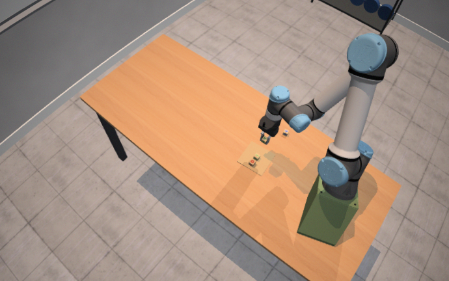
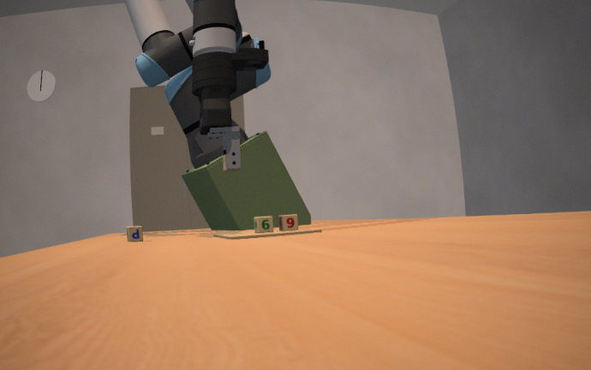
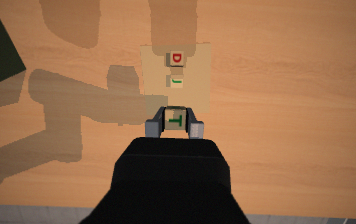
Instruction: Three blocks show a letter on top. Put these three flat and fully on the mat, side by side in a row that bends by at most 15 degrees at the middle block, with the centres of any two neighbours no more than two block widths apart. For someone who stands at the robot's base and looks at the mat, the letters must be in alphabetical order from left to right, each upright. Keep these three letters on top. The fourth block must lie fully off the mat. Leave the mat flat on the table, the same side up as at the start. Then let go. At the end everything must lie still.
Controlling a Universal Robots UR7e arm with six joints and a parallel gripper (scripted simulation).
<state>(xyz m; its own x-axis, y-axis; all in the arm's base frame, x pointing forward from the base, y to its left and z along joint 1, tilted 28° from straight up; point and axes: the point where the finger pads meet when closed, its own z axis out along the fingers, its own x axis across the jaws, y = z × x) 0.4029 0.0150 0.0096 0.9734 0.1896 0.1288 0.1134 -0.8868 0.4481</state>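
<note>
Wooden T block (image 3: 175, 120), green letter on its top face, sits clamped between the gripper (image 3: 174, 128) fingers, carried well above the table (image 1: 172, 99). In the wrist view the held block hangs over the near edge of the tan mat (image 3: 200, 85). On the mat: D block (image 3: 176, 58) with a red letter on top, and next to it J block (image 3: 175, 80) with a green letter on top; the two stand close together in a line, flat, apart by a narrow gap. Exterior view shows their side faces, a green 6 and a red 9. Fourth block (image 2: 134, 233), blue "d" on its side, rests on bare table off the mat, well apart from the pair. Arm rises from a green pedestal (image 1: 317, 228) at the table's end.
</note>
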